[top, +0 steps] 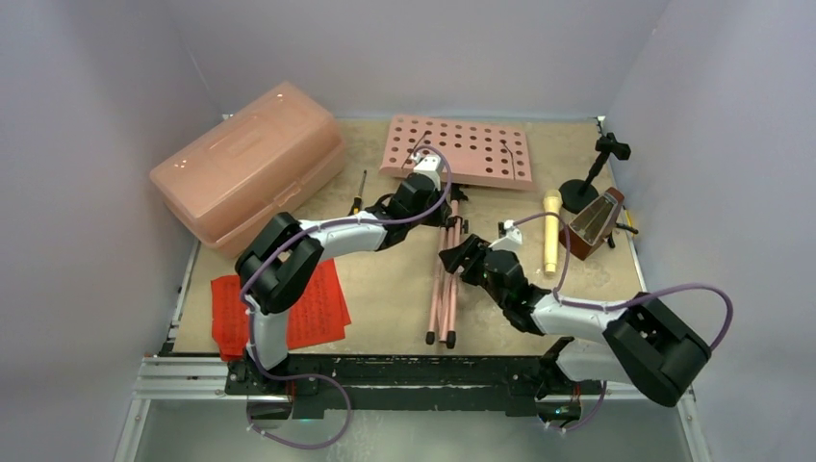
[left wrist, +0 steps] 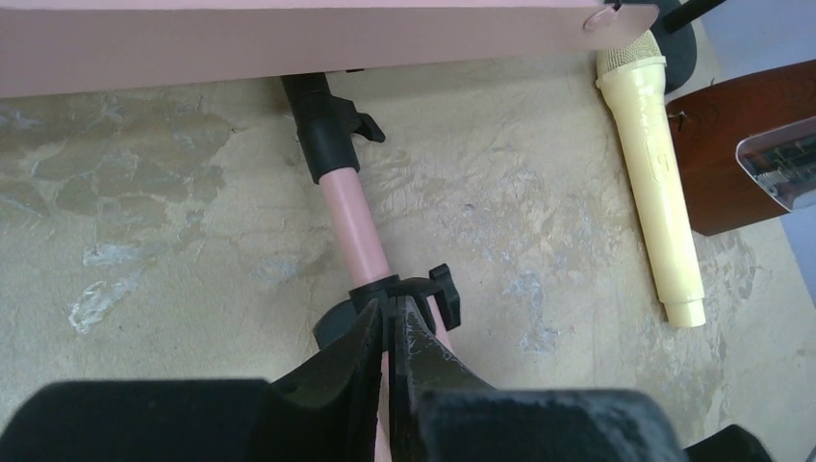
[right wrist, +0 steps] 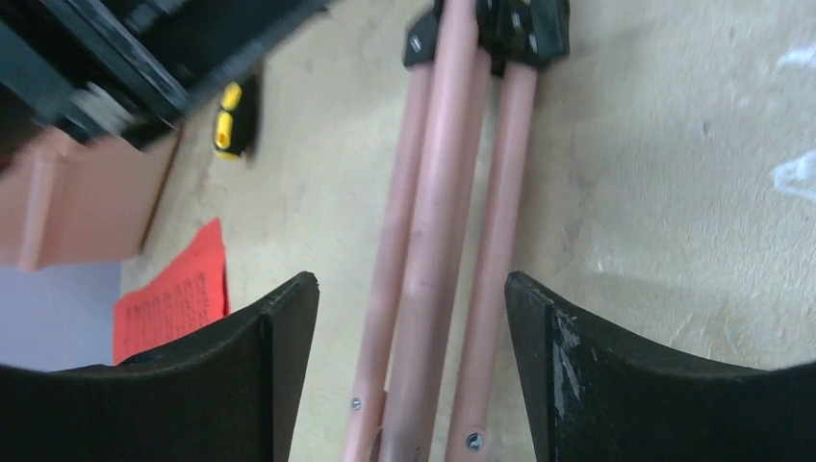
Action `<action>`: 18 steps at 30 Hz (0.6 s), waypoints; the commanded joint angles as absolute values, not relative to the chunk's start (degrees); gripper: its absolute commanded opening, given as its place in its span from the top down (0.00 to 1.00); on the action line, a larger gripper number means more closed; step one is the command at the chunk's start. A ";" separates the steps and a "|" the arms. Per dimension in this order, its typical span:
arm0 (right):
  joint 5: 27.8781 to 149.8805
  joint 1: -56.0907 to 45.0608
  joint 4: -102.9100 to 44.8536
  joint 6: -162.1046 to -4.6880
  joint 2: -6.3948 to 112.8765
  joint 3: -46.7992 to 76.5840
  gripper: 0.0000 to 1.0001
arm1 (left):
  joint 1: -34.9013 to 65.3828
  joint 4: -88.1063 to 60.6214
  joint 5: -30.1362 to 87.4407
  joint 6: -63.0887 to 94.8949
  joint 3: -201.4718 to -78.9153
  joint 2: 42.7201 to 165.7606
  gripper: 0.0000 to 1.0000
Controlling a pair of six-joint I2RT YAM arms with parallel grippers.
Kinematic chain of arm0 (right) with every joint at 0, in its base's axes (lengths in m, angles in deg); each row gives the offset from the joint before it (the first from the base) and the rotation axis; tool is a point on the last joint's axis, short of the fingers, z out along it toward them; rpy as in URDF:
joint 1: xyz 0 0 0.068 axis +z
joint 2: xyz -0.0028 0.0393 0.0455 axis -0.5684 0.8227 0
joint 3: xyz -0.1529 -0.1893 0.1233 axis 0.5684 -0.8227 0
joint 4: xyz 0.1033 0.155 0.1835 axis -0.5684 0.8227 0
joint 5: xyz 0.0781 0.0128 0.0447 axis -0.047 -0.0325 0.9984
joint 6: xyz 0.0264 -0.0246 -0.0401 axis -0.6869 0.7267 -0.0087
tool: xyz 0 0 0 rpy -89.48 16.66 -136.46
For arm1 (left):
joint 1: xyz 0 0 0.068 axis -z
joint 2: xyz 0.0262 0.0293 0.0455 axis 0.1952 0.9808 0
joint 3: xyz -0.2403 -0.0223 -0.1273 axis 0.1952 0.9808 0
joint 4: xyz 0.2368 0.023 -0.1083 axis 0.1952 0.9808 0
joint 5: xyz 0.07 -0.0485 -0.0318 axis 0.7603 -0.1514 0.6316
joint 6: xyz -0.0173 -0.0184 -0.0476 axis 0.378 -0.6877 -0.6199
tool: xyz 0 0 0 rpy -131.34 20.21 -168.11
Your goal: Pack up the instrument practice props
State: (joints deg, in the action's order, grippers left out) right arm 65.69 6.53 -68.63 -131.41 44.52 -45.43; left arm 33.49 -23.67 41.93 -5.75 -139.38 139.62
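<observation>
The pink music stand lies flat, its perforated desk [top: 462, 151] at the back and its folded legs [top: 445, 289] pointing toward me. My left gripper [top: 441, 188] [left wrist: 399, 303] is shut, tips against the black collar on the stand's pole [left wrist: 351, 217]; whether it pinches anything I cannot tell. My right gripper [top: 452, 258] [right wrist: 409, 284] is open and straddles the legs [right wrist: 433, 192] without touching them. The cream microphone [top: 551, 231] [left wrist: 659, 192] lies beside the brown metronome [top: 594, 223] [left wrist: 741, 144] at the right. The red sheet-music pages [top: 289, 298] [right wrist: 173, 298] lie at the front left.
A large translucent pink lidded box [top: 250, 168], closed, stands at the back left. A yellow-and-black-handled screwdriver [top: 359, 192] [right wrist: 236, 120] lies between it and the stand. A small black stand [top: 592, 178] rises at the back right near the wall.
</observation>
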 commanded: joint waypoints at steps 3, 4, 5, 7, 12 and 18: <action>57.43 6.32 -62.98 -127.99 36.99 -43.21 0.22 | 33.42 -27.29 39.23 -5.88 -136.26 133.81 0.86; 56.50 6.32 -61.50 -127.73 35.62 -43.37 0.22 | 33.34 -27.23 39.08 -5.91 -135.59 132.77 0.83; 55.45 6.36 -59.78 -127.55 33.95 -43.46 0.20 | 33.32 -27.08 38.95 -5.89 -134.99 131.32 0.80; 53.00 6.32 -56.25 -126.53 30.56 -43.39 0.18 | 33.32 -26.40 39.21 -5.63 -133.86 128.75 0.74; 46.14 6.23 -47.14 -123.40 20.67 -42.45 0.10 | 33.14 -23.79 41.48 -4.33 -130.72 121.15 0.60; 38.55 6.23 -38.13 -118.80 10.39 -39.21 0.02 | 31.50 -18.78 46.54 -2.75 -127.30 110.30 0.44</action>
